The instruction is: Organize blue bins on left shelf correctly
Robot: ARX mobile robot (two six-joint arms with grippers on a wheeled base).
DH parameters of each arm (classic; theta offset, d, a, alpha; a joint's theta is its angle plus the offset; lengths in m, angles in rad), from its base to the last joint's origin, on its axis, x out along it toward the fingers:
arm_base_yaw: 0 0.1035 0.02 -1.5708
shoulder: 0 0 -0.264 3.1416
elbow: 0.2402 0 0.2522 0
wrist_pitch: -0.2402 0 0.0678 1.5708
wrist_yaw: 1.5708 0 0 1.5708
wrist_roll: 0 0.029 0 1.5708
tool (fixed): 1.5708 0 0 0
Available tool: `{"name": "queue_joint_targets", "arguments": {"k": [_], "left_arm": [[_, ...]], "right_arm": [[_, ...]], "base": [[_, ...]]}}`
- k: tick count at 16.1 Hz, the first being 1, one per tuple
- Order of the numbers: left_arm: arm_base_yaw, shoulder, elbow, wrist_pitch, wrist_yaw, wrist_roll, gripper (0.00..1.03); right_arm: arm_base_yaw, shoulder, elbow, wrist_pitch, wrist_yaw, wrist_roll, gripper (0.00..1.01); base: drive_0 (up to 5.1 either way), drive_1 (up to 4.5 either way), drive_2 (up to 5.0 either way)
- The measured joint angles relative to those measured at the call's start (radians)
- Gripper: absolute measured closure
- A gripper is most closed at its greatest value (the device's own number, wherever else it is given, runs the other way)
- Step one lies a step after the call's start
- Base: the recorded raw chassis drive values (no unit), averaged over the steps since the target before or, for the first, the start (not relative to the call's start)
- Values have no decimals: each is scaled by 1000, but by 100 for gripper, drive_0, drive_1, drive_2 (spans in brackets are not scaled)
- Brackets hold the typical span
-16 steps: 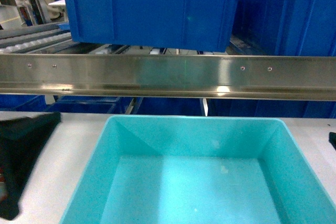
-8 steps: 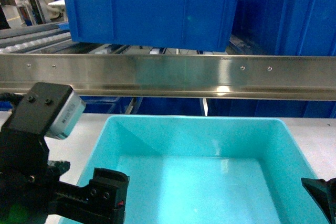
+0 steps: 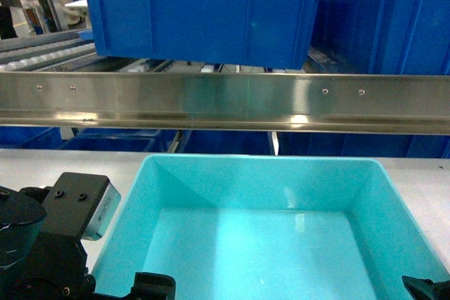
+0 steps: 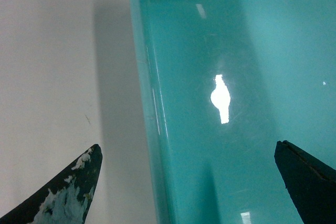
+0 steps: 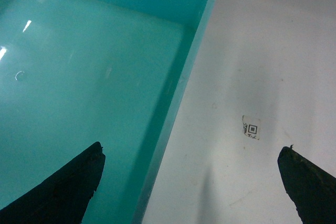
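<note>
A light turquoise bin (image 3: 260, 244) stands empty on the white table, just in front of the left shelf's steel front bar (image 3: 225, 102). My left gripper (image 4: 187, 150) is open and straddles the bin's left wall (image 4: 149, 103), one finger over the table and the other over the bin's floor. My right gripper (image 5: 191, 148) is open as well, astride the bin's right wall (image 5: 176, 108). Neither touches the bin. Dark royal-blue bins (image 3: 204, 15) sit on the shelf above the bar.
A taller dark blue bin (image 3: 387, 26) stands at the shelf's right. Roller tracks (image 3: 42, 50) slope at the far left. More blue bins show under the bar. A small code sticker (image 5: 252, 128) lies on the table (image 5: 273, 51) right of the turquoise bin.
Both arms came into the head view beside the turquoise bin, then sank lower toward its side walls. The bin has stayed in place.
</note>
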Motion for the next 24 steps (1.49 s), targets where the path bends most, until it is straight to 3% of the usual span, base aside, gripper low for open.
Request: {"name": "queue_joint_targets", "arguments": {"k": [2, 3, 8, 9, 10, 11, 13, 15, 18, 22, 24], "left_arm": [[-8, 19, 0, 10, -16, -19, 5], [-14, 36, 0, 19, -45, -23, 6], [-24, 39, 3, -8, -48, -45, 73], [-33, 45, 0, -6, -18, -59, 87], [-31, 45, 0, 2, -14, -105, 96], [-29, 44, 0, 2, -14, -117, 97], [-18, 0, -9, 0, -17, -103, 97], [15, -106, -13, -17, -14, -56, 97], [46, -330, 13, -110, -3, 20, 97], [-4, -611, 61, -205, -87, 142, 97], [-8, -647, 61, -204, -97, 164, 97]], "right_arm": [[1, 10, -7, 18, 10, -9, 3], [1, 35, -19, 57, 23, -19, 19], [6, 43, -39, 89, 20, -23, 86], [7, 43, -41, 97, 26, 6, 98], [8, 43, -47, 102, 24, 44, 98], [8, 44, -53, 114, 25, 57, 98], [8, 35, -64, 123, 23, 82, 98], [8, -66, -71, 100, 17, 109, 98], [0, -320, -55, -24, 9, 162, 98], [-33, -616, -23, -174, -20, 196, 98], [-33, -648, -19, -175, -23, 197, 98]], "base": [[0, 0, 0], [0, 0, 0], [0, 0, 0], [0, 0, 0], [0, 0, 0], [0, 0, 0], [0, 0, 0], [0, 0, 0], [0, 0, 0], [0, 0, 0], [0, 0, 0]]}}
